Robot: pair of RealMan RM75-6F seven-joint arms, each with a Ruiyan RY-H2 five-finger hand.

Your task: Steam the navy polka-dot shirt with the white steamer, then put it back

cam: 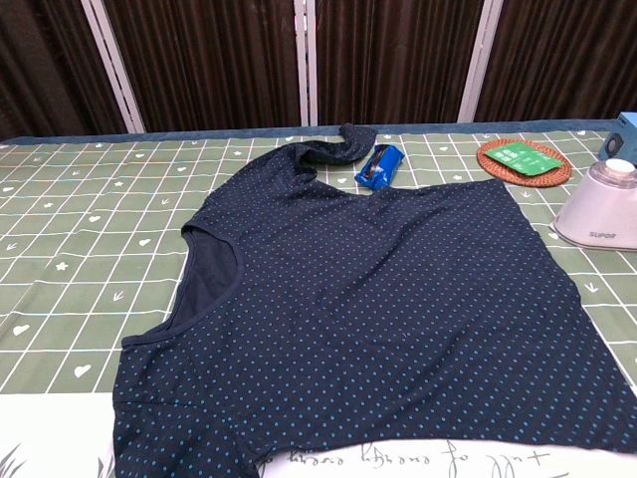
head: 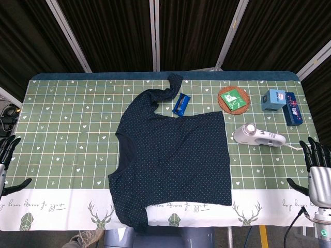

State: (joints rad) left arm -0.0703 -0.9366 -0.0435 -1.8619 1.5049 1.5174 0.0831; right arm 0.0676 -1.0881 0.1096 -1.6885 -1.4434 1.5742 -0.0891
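The navy polka-dot shirt (head: 173,155) (cam: 368,309) lies spread flat on the middle of the table, neckline toward the left, one sleeve twisted up toward the far edge. The white steamer (head: 257,136) (cam: 600,206) lies on its side to the right of the shirt, apart from it. My right hand (head: 317,173) hovers at the table's right edge, fingers spread and holding nothing, in front of the steamer. My left hand (head: 6,161) is at the left edge, fingers apart, holding nothing. Neither hand shows in the chest view.
A blue packet (head: 181,104) (cam: 379,165) lies by the shirt's far sleeve. A round woven coaster with a green card (head: 234,98) (cam: 524,159) sits at the far right. A light-blue box (head: 273,99) and a dark-blue box (head: 292,109) stand behind the steamer.
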